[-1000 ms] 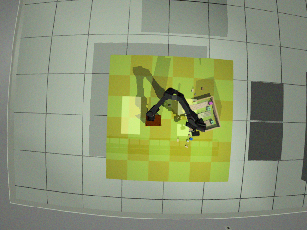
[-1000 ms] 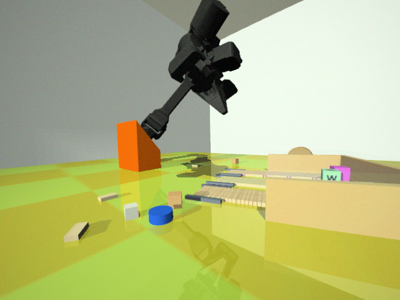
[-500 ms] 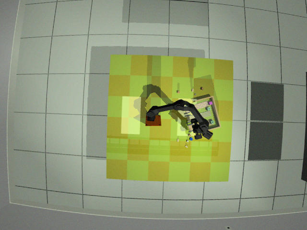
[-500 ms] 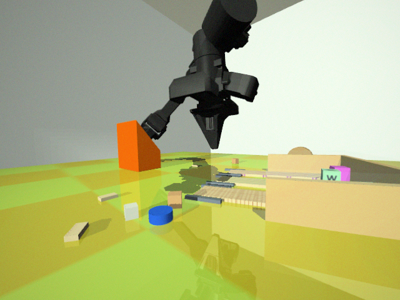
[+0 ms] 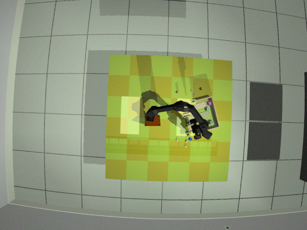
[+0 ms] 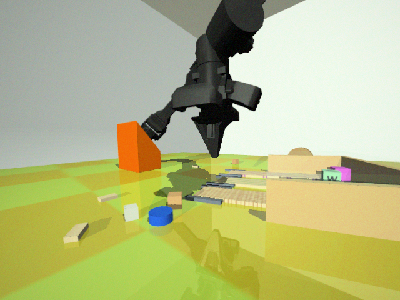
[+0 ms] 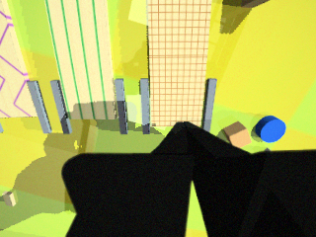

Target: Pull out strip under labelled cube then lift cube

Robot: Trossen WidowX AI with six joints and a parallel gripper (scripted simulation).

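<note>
My gripper is shut and holds nothing. It points down above the near end of the checked strip, between that strip's grey end bars. A green-lined strip and a zigzag strip lie to the left of it. All three run into a tan tray. The teal cube marked W sits at the tray's far end beside a magenta cube. I cannot tell which strip it rests on.
A second teal cube sits in the tray. A blue disc, a tan cube, a white cube and two tan bars lie on the floor near the strip ends. The orange arm base stands behind.
</note>
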